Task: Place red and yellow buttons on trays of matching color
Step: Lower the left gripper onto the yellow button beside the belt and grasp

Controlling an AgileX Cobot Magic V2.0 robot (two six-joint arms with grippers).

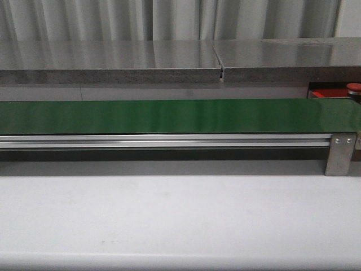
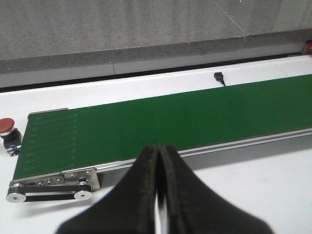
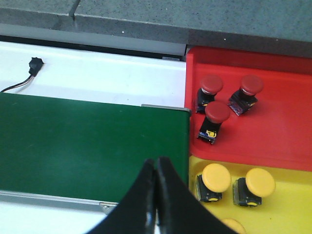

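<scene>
We see both grippers pressed shut with nothing between their fingers. In the left wrist view the left gripper [image 2: 157,195] has its two dark fingers meeting along a thin seam, hanging above the near edge of the green belt [image 2: 170,122] without touching it. The right gripper [image 3: 156,195] looks the same: fingers together, empty, poised over the end of the belt [image 3: 87,146] beside the trays.

The red tray [image 3: 282,131] sits just past the belt's end and holds three red buttons: one [image 3: 211,86] and another [image 3: 250,87] side by side, and a third [image 3: 217,113] close to them, nearer the yellow tray. All three lie tipped, with their dark bases showing. The yellow tray [image 3: 292,214] touches the red one along one side; on it we see two yellow buttons [image 3: 216,177] [image 3: 260,182] next to each other, and the edge of a third [image 3: 234,225] cut off by the frame.

A single red button [image 2: 7,126] stands upright on the white table [image 2: 273,190], just beside the other end of the belt, well apart from the trays.

From the front we find only a sliver of the red tray [image 1: 327,92] and one red cap [image 1: 353,87] behind the belt [image 1: 169,116] at far right; neither gripper shows in that view
</scene>
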